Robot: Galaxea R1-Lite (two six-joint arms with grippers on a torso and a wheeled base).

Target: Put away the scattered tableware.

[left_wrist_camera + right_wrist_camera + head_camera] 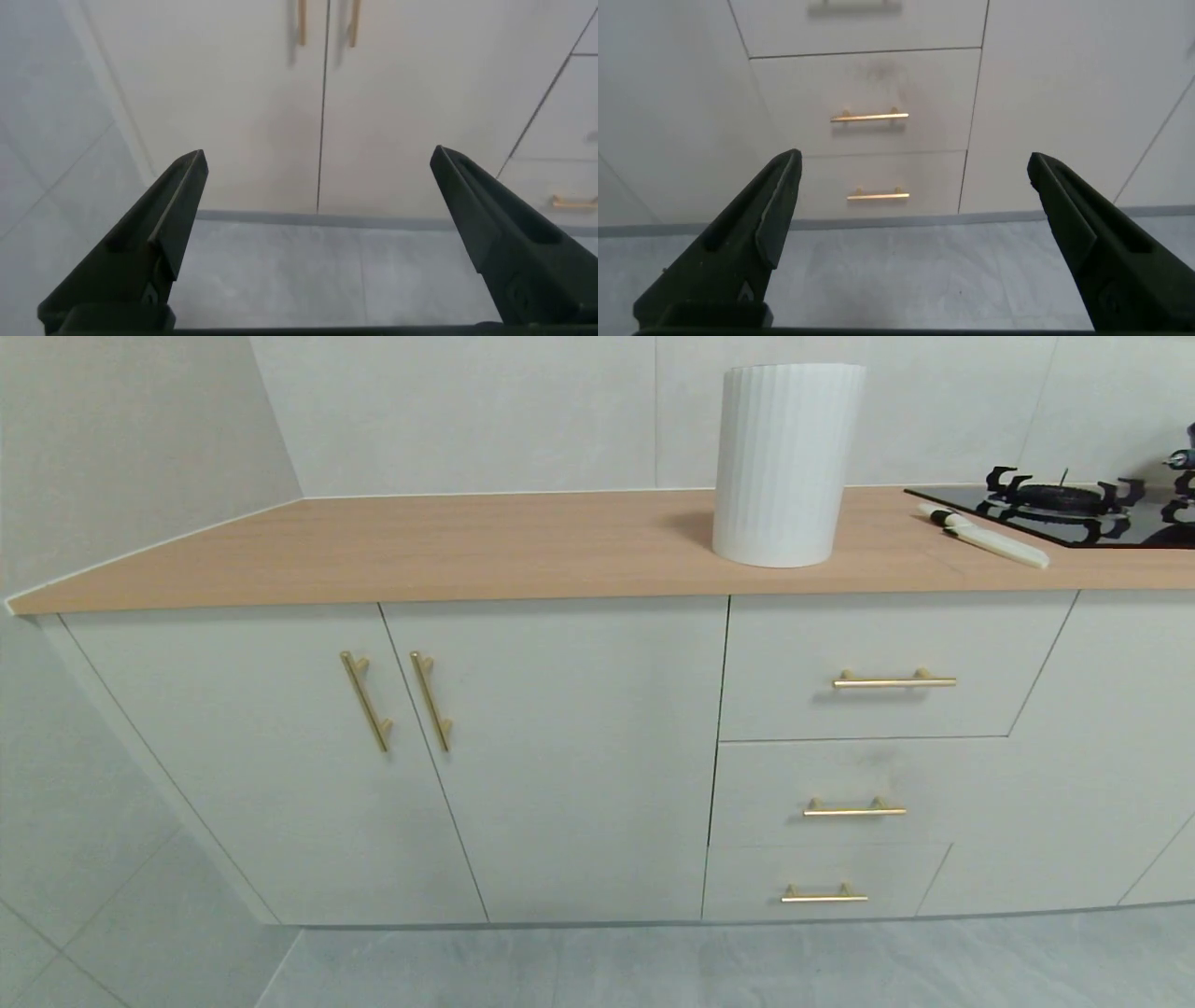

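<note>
A tall white ribbed holder (784, 464) stands upright on the wooden countertop (448, 546). To its right a white-handled knife (985, 537) lies flat, its far end beside the edge of the black hob (1074, 513). My left gripper (318, 163) hangs low and open, with nothing between its fingers, facing the double cabinet doors (322, 103). My right gripper (910, 163) is also open and holds nothing; it faces the lower drawers (868, 103) near the floor.
Under the counter are two doors with gold bar handles (397, 700) and a stack of three drawers (850, 747) with gold handles, all closed. A tiled wall stands at the left, and grey tiled floor (653, 966) lies in front.
</note>
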